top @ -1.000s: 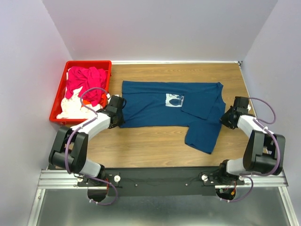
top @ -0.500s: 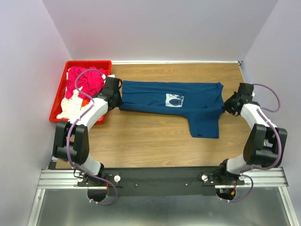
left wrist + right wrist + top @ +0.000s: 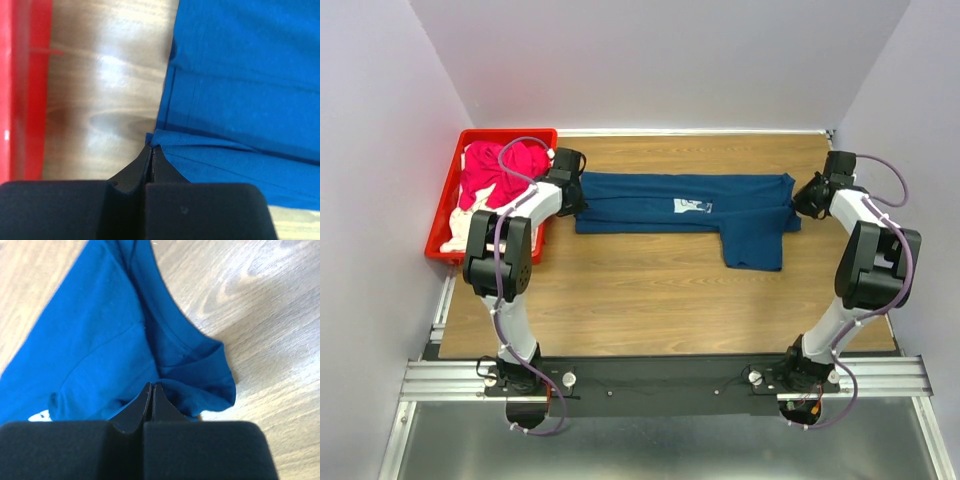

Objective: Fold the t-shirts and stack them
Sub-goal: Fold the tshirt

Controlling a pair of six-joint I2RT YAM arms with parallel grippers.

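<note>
The navy blue t-shirt (image 3: 680, 203) lies across the far half of the wooden table, folded lengthwise into a narrow band, with one sleeve (image 3: 755, 248) hanging toward the near side. My left gripper (image 3: 570, 190) is shut on the shirt's left edge (image 3: 165, 139). My right gripper (image 3: 807, 198) is shut on the shirt's right edge (image 3: 200, 385). The white chest print (image 3: 688, 205) shows at the fold line. Magenta-pink (image 3: 500, 170), white (image 3: 470, 230) and orange cloth lies in the red crate.
The red plastic crate (image 3: 445, 200) stands at the far left, just beside the left gripper; its wall shows in the left wrist view (image 3: 22, 85). Grey walls close in the table on three sides. Bare wood (image 3: 640, 300) lies in front of the shirt.
Both grippers moved away from me toward the far side, carrying the shirt's near edge over onto its middle. The shirt went from spread flat to a narrow folded band.
</note>
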